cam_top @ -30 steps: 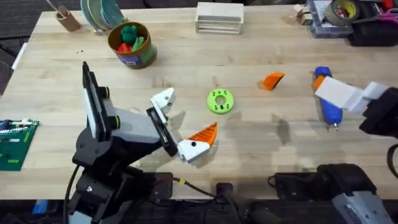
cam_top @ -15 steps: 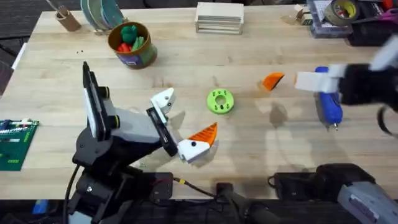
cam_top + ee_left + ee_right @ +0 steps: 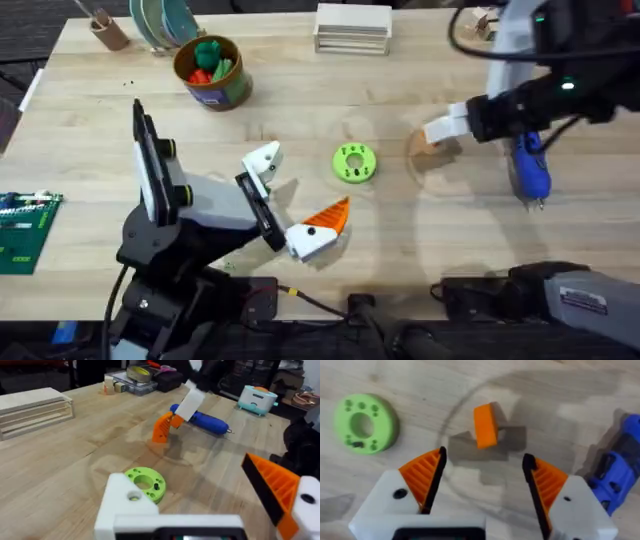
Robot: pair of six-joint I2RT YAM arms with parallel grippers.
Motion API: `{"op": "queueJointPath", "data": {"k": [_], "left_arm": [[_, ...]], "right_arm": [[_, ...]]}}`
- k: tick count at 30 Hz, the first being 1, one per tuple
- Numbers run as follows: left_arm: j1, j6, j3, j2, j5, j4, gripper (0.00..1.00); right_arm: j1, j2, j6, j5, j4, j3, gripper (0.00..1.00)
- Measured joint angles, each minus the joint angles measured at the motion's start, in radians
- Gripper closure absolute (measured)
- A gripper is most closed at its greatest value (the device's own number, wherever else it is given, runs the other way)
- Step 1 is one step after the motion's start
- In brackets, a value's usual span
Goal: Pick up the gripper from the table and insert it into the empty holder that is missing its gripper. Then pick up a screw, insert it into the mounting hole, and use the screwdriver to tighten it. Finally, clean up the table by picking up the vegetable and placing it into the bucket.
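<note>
Wooden planks of the table (image 3: 400,255) are carrying all the things. As landmark I am taking the lime-green ring disc (image 3: 354,163), which is lying near the middle.

The right hand (image 3: 482,477) is hanging over the orange wedge (image 3: 485,425), with its fingers spread wide and grasping nothing; the wedge is sitting on the wood between the two orange pads (image 3: 424,476) and apart from both. In the overhead view this hand (image 3: 437,133) is standing to the right of the disc and is covering the wedge. The blue screwdriver (image 3: 528,167) is lying farther right of the disc, beyond that hand, with its thin tip pointing toward the arms' bases.

The left hand (image 3: 285,197) is resting just left of the disc, released and holding nothing. One finger is showing a bare white holder (image 3: 262,158); the other is wearing an orange pad (image 3: 328,214).

The bucket (image 3: 211,75) is standing well away from the disc, up and to the left, with a green toy vegetable (image 3: 208,50) and a red piece inside.
</note>
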Motion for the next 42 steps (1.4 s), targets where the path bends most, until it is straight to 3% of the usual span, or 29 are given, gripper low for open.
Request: {"op": "queueJointPath", "data": {"k": [7,15,20,22,26,30,42], "left_arm": [[0.0,-0.001,0.0,0.0,0.0,0.0,0.008],[0.0,-0.001,0.0,0.0,0.0,0.0,0.008],[0.0,-0.001,0.0,0.0,0.0,0.0,0.008],[0.0,-0.001,0.0,0.0,0.0,0.0,0.009],[0.0,0.0,0.0,0.0,0.0,0.0,0.008],[0.0,-0.001,0.0,0.0,0.0,0.0,0.007],[0.0,-0.001,0.0,0.0,0.0,0.0,0.007]], "right_arm": [[0.045,0.069,-0.043,0.124,0.097,0.0,0.01],[0.046,0.094,-0.06,0.154,0.144,0.0,0.01],[0.046,0.094,-0.06,0.131,0.144,0.0,0.079],[0.046,0.094,-0.063,0.118,0.145,0.0,0.133],[0.046,0.102,-0.075,0.104,0.147,0.0,0.344],[0.046,0.123,-0.079,0.1,0.149,0.0,0.406],[0.046,0.127,-0.083,0.094,0.166,0.0,0.784]]}}
